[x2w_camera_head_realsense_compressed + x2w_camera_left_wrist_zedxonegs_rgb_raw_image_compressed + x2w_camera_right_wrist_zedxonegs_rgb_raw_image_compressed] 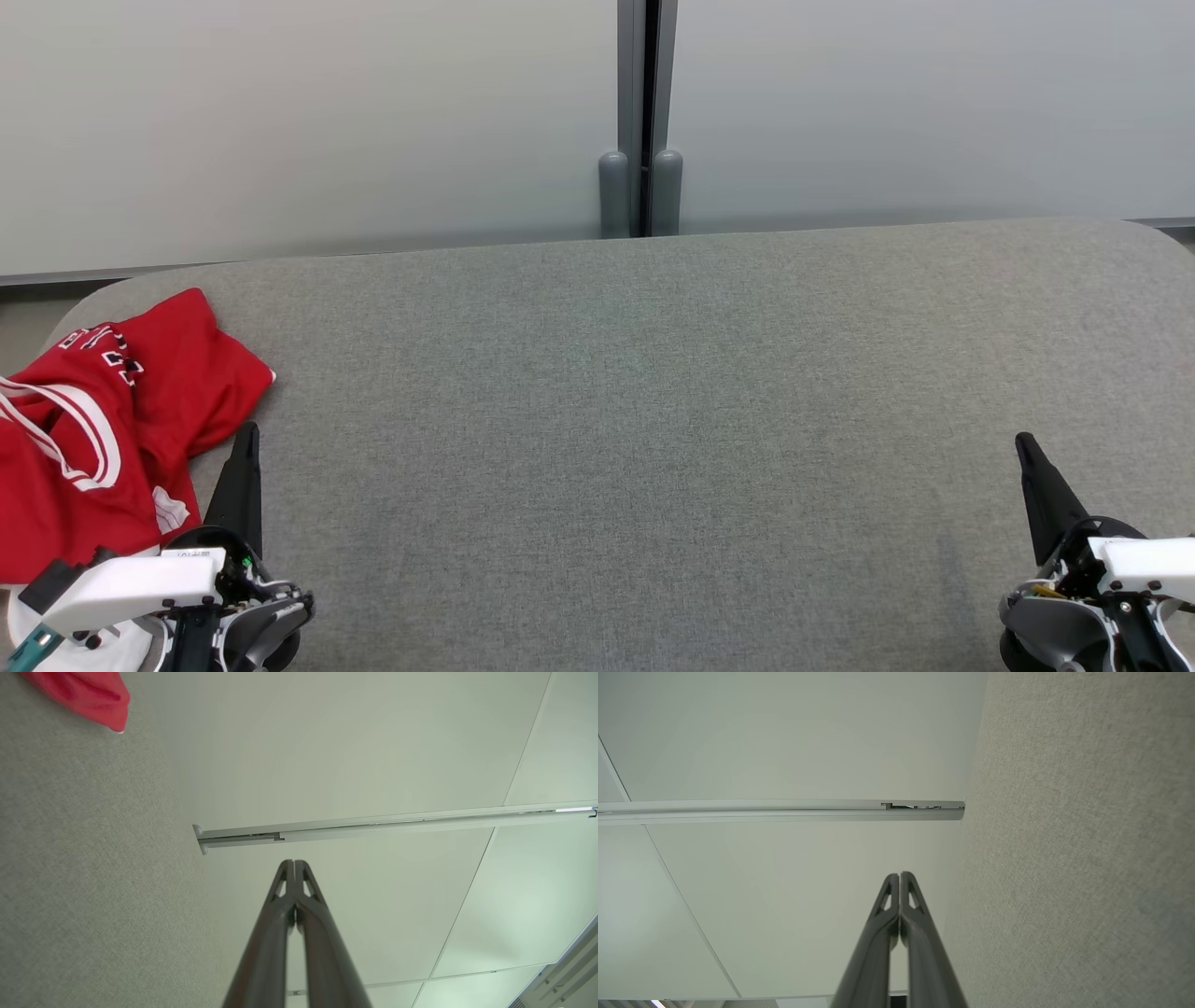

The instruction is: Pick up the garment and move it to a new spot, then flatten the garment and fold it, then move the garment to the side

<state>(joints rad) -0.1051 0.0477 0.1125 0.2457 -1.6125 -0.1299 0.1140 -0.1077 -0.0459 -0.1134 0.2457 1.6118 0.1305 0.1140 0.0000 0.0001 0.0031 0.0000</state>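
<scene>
At the far left of the grey cloth-covered table (653,392) lies the red garment (121,411), crumpled in a heap and running off the left edge of the head view. White bands trim its openings. White block characters with dark outlines show near its upper fold, but they are creased and turned, so I cannot read them.

Just right of the heap the left gripper (247,443) points up the view, its two dark fingers pressed together and pinching nothing. Its tip stands just beside the garment's right edge, clear of the cloth. A small label sits on its white housing (140,583), too small to read. In the left wrist view the same gripper (294,863) shows its fingers meeting at the tip, with a red corner of the garment (88,695) well off to the upper left on the table (70,858).

Behind the table's middle a grey post (640,191) divides the pale wall panels (327,121).

At the lower right the right gripper (1025,446) points up too, over bare cloth. The right wrist view shows it (900,876) with fingers pressed together, holding nothing, beside the table (1087,858)
</scene>
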